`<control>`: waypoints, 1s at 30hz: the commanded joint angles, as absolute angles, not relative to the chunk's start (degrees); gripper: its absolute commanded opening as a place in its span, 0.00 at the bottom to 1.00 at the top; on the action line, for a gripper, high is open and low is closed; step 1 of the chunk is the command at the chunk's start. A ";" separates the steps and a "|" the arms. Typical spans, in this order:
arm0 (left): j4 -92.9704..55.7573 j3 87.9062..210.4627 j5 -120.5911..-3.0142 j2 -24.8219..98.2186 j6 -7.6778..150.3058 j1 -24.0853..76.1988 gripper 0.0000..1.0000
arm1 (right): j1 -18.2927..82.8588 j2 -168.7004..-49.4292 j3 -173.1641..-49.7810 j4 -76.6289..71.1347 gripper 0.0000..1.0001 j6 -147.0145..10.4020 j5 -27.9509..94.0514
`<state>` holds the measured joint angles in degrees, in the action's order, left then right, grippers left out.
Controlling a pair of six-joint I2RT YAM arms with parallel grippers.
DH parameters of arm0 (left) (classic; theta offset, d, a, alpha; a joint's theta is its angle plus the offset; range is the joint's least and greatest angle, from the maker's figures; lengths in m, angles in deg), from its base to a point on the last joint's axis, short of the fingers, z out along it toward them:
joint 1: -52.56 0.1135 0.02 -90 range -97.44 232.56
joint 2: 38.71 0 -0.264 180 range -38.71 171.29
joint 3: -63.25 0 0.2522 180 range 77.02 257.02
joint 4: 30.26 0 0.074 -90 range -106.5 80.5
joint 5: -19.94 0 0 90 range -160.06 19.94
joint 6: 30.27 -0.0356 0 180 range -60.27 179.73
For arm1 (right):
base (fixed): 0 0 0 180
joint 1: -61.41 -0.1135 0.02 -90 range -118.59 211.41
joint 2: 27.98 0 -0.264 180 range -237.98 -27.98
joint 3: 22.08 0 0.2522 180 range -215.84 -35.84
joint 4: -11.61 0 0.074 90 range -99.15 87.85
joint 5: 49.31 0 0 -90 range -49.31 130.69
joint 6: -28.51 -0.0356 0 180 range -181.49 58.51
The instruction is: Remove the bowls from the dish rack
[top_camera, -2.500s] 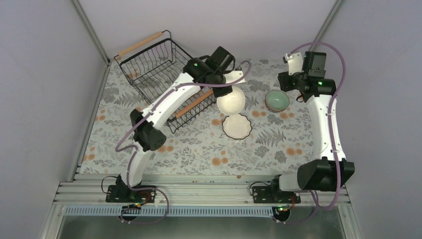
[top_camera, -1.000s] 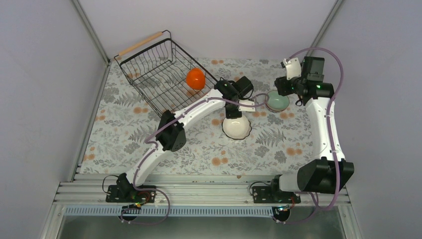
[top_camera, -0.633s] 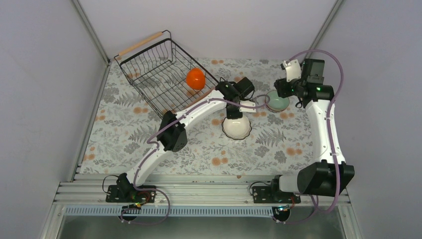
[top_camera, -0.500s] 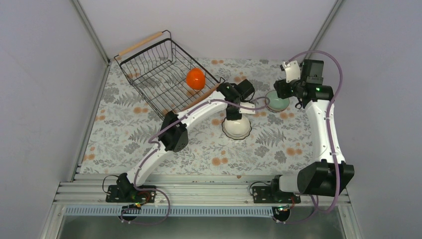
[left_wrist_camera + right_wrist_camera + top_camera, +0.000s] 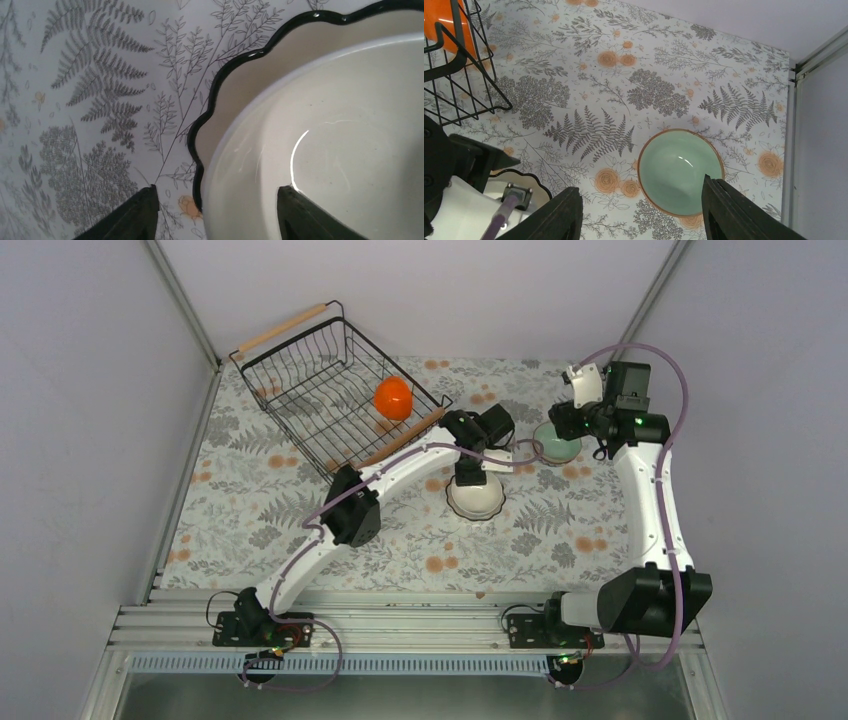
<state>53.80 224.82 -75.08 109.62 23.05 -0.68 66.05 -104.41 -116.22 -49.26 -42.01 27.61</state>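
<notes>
The black wire dish rack (image 5: 320, 390) stands at the back left with an orange bowl (image 5: 394, 397) inside. A plain white bowl (image 5: 325, 150) sits nested in a scallop-edged, black-rimmed bowl (image 5: 235, 95) mid-table. My left gripper (image 5: 470, 476) hangs just over them, open. One of its fingers (image 5: 132, 215) is outside over the cloth and the other is inside the white bowl, with the rim between them and no grip on it. A pale green bowl (image 5: 680, 172) rests on the cloth under my open right gripper (image 5: 642, 210), which holds nothing.
A floral cloth (image 5: 400, 530) covers the table. The rack's near wooden handle (image 5: 405, 436) lies close to my left forearm. Grey walls and metal posts close in the back and sides. The rack's corner wire (image 5: 469, 85) shows at the right wrist view's upper left.
My left gripper carried the white bowl down, set it into the scalloped bowl, then opened its jaws. The right gripper barely shifted over the green bowl.
</notes>
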 commanded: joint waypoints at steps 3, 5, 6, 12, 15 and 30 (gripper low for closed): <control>52.82 226.57 -80.20 100.93 23.34 -1.26 0.81 | 66.75 -102.78 -115.49 -48.51 0.58 -41.37 26.91; 52.60 226.30 -82.48 98.16 23.87 -1.28 0.91 | 66.73 -102.73 -115.50 -48.51 0.58 -41.36 26.65; 52.61 226.15 -83.54 96.75 24.17 -1.24 0.93 | 66.77 -102.78 -115.55 -48.51 0.58 -41.49 26.47; 46.80 217.52 -91.88 84.87 25.80 -0.34 0.96 | 66.62 -103.40 -117.10 -50.27 0.60 -40.18 19.60; 41.67 209.77 -95.74 80.61 26.21 1.94 0.98 | 65.99 -105.04 -118.61 -52.59 0.61 -39.19 18.10; 31.18 207.47 -91.10 84.41 26.69 20.87 0.98 | 60.09 -109.46 -124.25 -53.60 0.62 -39.64 17.36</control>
